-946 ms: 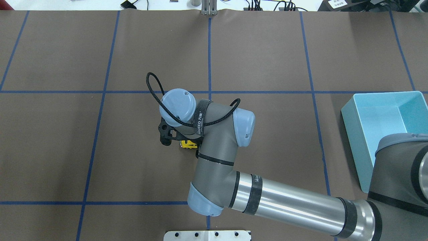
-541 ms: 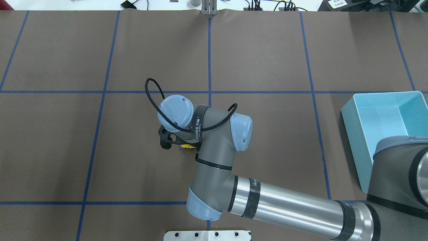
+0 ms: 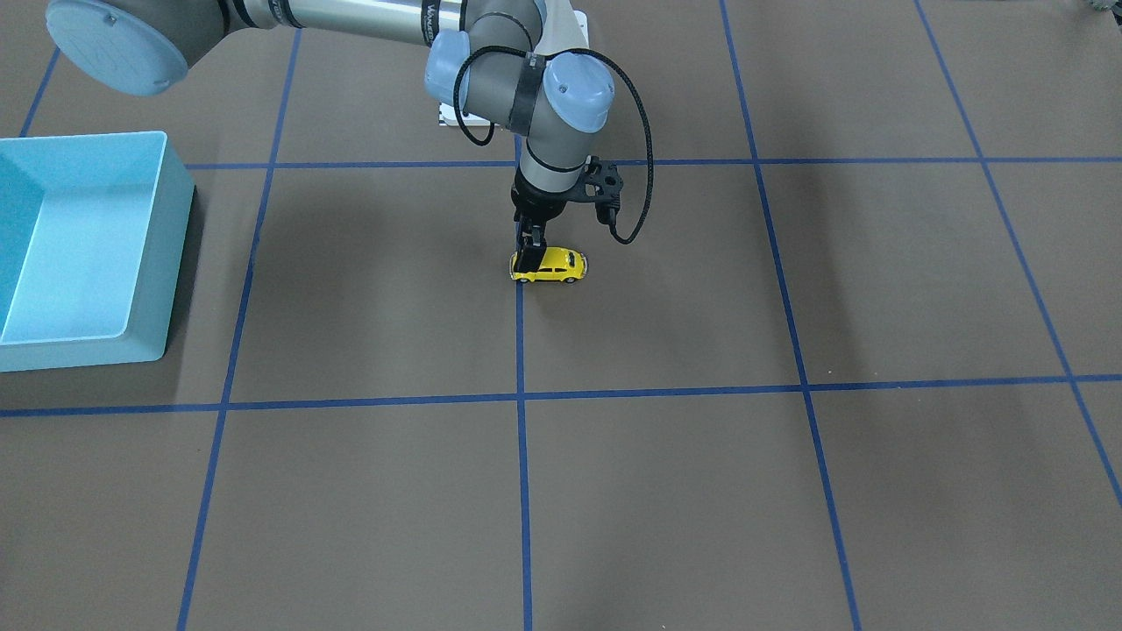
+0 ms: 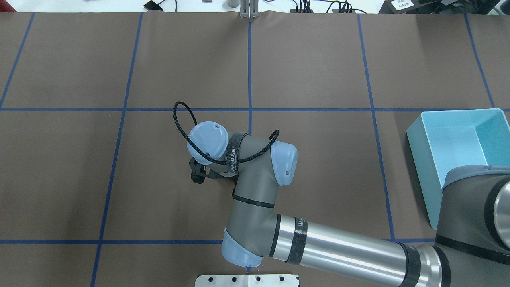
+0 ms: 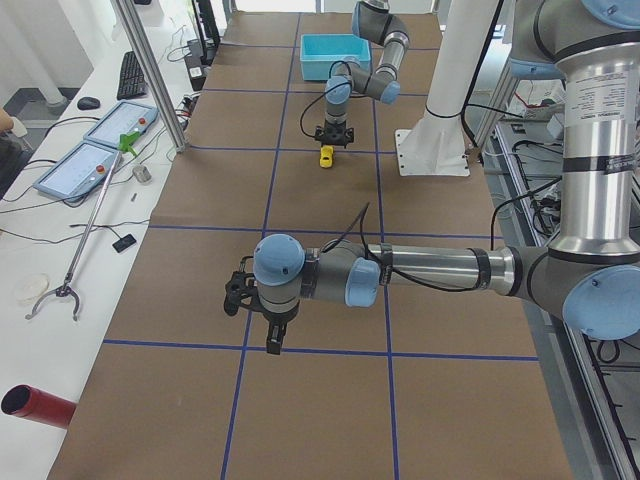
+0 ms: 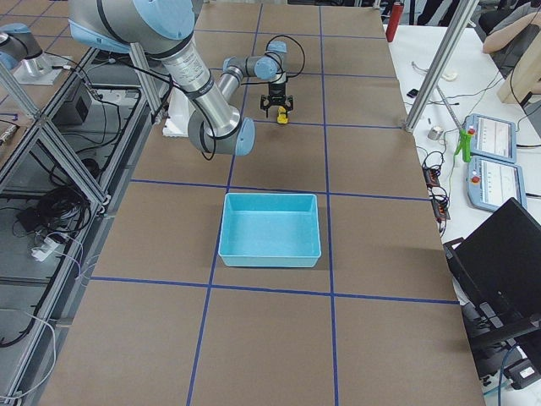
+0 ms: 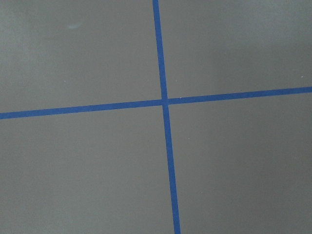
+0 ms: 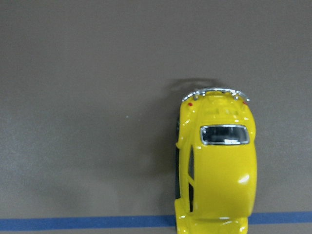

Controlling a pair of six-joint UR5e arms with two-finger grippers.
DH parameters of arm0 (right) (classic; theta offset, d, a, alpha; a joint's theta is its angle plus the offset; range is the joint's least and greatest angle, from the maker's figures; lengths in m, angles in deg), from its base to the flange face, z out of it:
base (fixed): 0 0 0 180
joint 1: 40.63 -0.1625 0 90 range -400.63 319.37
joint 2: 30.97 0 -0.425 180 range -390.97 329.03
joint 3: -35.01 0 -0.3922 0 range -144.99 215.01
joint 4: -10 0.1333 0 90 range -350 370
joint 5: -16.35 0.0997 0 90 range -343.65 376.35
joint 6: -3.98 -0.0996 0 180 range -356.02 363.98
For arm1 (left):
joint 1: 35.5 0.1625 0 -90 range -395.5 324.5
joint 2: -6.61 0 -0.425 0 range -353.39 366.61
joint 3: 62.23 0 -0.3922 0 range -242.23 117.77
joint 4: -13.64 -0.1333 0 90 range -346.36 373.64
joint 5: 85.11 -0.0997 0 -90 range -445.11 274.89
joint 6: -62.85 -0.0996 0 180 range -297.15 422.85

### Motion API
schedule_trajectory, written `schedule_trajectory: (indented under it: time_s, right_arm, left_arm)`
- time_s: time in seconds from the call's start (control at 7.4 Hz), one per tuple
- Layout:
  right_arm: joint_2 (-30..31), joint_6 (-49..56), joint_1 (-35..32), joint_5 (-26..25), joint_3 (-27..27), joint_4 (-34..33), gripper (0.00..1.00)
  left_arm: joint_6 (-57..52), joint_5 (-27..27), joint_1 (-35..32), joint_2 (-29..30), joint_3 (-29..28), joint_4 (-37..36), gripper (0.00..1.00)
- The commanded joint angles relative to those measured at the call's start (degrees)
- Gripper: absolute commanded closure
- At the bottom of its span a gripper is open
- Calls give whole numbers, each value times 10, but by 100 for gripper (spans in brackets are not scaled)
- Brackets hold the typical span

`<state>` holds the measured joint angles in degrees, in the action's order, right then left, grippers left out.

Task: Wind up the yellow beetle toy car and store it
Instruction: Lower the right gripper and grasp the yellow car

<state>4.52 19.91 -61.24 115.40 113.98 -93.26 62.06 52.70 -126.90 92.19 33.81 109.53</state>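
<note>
- Front-facing view: the yellow beetle toy car [image 3: 550,265] stands on its wheels on the surface [image 3: 701,307], next to a blue tape line. The right tool [image 3: 529,256] is down at one end of the car. It is spread, not clamped. The light blue bin [image 3: 180,228] is well apart, and the car is not in it.
- Overhead view: the right arm's wrist hides both car and tool. The bin [image 4: 422,167] sits at the edge.
- Left-end view: the left tool [image 5: 270,340] hangs above the surface, well apart from the car [image 5: 326,156]. I cannot tell how wide it is.
- Right-end view: the car [image 6: 282,117] is under the right tool, with the bin [image 6: 270,249] nearer the camera.
- Left wrist view: only the surface and crossing tape lines [image 7: 165,102] show.
- Right wrist view: the car [image 8: 217,161] is seen from above, one end over a tape line. No fingers show.
- Progress, as I judge it: this looks like the approach or first grasp. Nothing shows the winding done, and storing the car in the bin remains.
</note>
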Motion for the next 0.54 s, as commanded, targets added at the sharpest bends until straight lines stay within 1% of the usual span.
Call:
schedule_trajectory:
  time_s: [0.0, 0.14, 0.41]
  right_arm:
    - [-3, 1, 0, 0, -10, 1, 6]
    - [-3, 0, 0, -1, -10, 2, 7]
    - [-3, -8, -9, -2, -22, 28, 7]
  left_arm:
    - [-1, 0, 0, -1, -1, 0, 1]
    - [-1, 0, 0, -1, -1, 0, 1]
    - [-1, 0, 0, -2, -1, 0, 1]
